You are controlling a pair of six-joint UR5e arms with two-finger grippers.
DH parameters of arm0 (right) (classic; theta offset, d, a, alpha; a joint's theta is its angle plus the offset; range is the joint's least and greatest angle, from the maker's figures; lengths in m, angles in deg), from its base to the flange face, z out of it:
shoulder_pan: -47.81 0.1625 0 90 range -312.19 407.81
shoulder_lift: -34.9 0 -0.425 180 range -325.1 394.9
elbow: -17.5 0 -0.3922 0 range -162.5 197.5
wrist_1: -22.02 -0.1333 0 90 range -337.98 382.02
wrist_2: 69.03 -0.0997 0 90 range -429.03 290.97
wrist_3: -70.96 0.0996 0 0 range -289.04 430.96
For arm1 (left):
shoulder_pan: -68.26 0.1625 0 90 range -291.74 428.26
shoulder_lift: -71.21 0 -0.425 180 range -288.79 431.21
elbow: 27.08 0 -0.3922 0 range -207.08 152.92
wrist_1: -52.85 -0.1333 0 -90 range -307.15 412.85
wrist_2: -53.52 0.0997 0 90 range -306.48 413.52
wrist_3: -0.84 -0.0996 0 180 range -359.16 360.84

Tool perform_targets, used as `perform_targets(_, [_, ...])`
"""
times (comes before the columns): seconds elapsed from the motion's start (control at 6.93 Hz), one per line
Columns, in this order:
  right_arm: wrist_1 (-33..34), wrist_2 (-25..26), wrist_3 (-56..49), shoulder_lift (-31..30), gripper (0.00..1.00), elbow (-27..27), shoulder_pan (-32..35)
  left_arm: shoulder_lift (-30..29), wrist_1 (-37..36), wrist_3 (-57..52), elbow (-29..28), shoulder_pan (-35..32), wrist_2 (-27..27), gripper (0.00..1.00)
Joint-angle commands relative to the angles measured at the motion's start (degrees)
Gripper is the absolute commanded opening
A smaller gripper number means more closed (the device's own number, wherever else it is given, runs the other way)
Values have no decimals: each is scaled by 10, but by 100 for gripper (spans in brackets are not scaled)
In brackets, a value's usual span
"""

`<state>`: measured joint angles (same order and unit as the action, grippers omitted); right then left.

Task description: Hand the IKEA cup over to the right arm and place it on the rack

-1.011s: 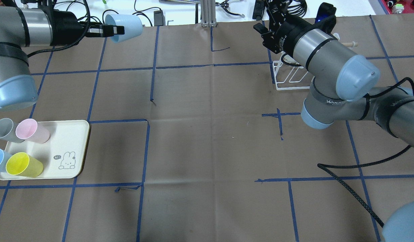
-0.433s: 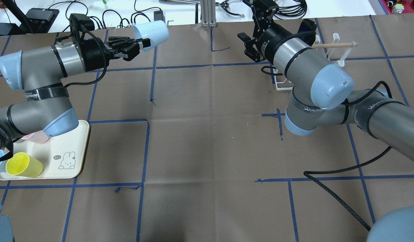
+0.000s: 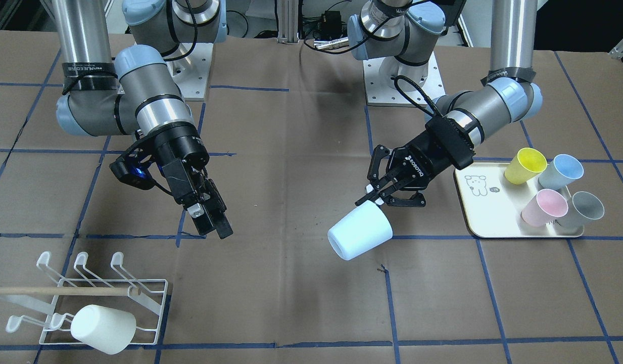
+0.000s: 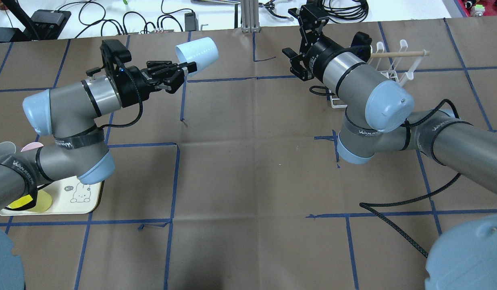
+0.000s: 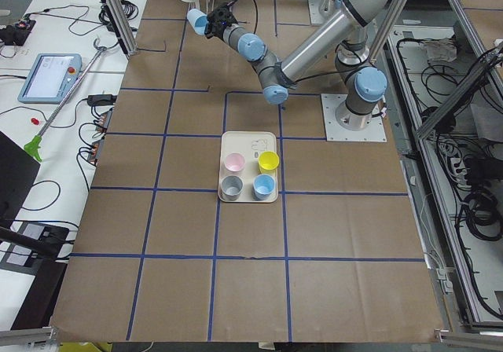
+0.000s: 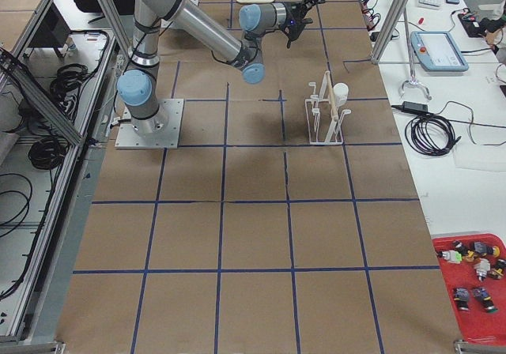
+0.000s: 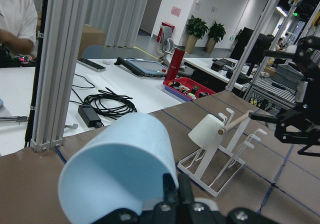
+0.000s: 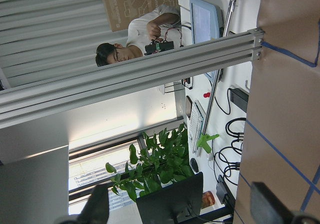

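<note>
Brown table (image 4: pixel 252 161) w/ blue tape grid. In the front view, R arm (image 3: pixel 139 96) comes in upper left and L arm (image 3: pixel 488 103) upper right. Rack (image 3: pixel 63 290) sits lower left w/ a white cup (image 3: pixel 103 328) on it. Tray (image 3: pixel 473 222) at right edge holds 4 cups. Pale blue cup (image 3: pixel 361 233) hangs tilted mid-frame, off the table. L gripper (image 3: pixel 374 201) is clamped on its rim. R gripper (image 3: pixel 218 230) is spread wide w/ nothing in it.

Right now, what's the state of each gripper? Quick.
Left gripper: closed on the pale blue cup.
Right gripper: open, holding nothing.
</note>
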<state>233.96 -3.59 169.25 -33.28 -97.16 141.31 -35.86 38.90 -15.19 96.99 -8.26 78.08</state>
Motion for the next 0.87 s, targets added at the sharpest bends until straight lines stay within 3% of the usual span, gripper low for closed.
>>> perform_targets(0.0, [-6,4,0,9,100,1,6,6,-72,83,25,-26,44,0])
perform_targets(0.29, [-13,0,-16,5,100,1,7,9,-71,93,19,-101,137,0])
perform_targets(0.58, [-14,-13,-67,5,100,-1,12,4,-71,92,19,-112,142,0])
perform_targets(0.72, [-45,-48,-68,2,98,-1,14,-2,-75,88,19,-113,132,0])
